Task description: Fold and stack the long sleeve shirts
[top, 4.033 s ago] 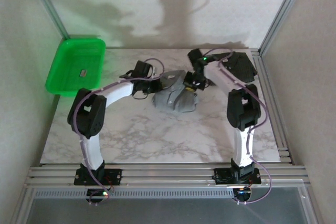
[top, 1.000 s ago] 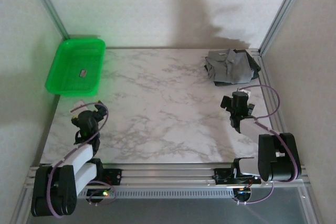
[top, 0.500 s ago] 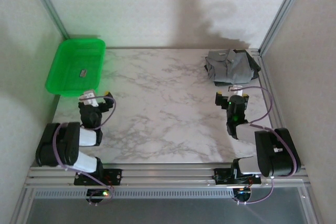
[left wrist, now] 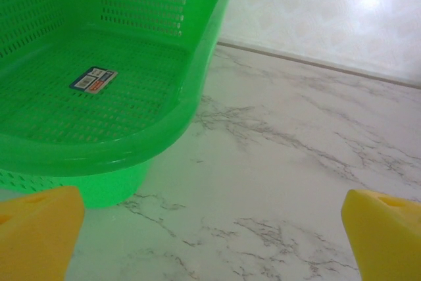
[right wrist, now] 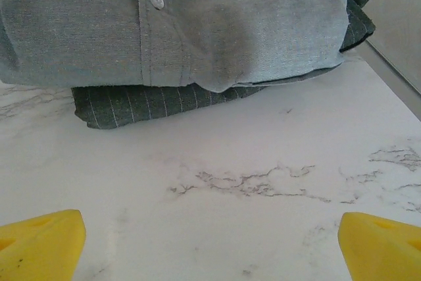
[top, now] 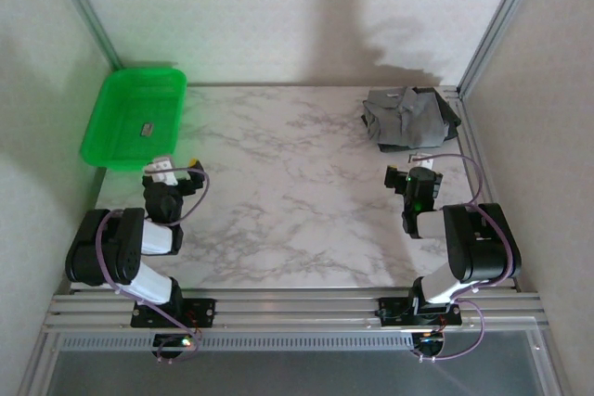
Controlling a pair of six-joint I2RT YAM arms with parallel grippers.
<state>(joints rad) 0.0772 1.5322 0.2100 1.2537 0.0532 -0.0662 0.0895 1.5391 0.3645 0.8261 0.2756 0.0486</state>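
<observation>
The two long sleeve shirts lie folded and stacked in the table's back right corner. The grey shirt (top: 411, 110) (right wrist: 230, 24) is on top, with a button and placket showing. The darker shirt (top: 449, 115) (right wrist: 151, 106), finely striped, peeks out beneath it. My right gripper (top: 413, 173) (right wrist: 210, 245) rests low just in front of the stack, open, with bare marble between its yellow fingertips (right wrist: 39, 245). My left gripper (top: 173, 170) (left wrist: 214, 241) is open too, low over the table beside the green tray, its yellow fingertips (left wrist: 36, 235) far apart and holding nothing.
The green plastic tray (top: 111, 141) (left wrist: 191, 97) stands at the back left, at the table's edge, with a small label on its floor. Both arms are folded back near their bases. Metal frame posts rise at the back corners.
Four seconds ago both grippers were at the grey shirt mid-table; it now lies on the dark one at the back right. Over the last few seconds both arms have folded back toward their bases, jaws open.
</observation>
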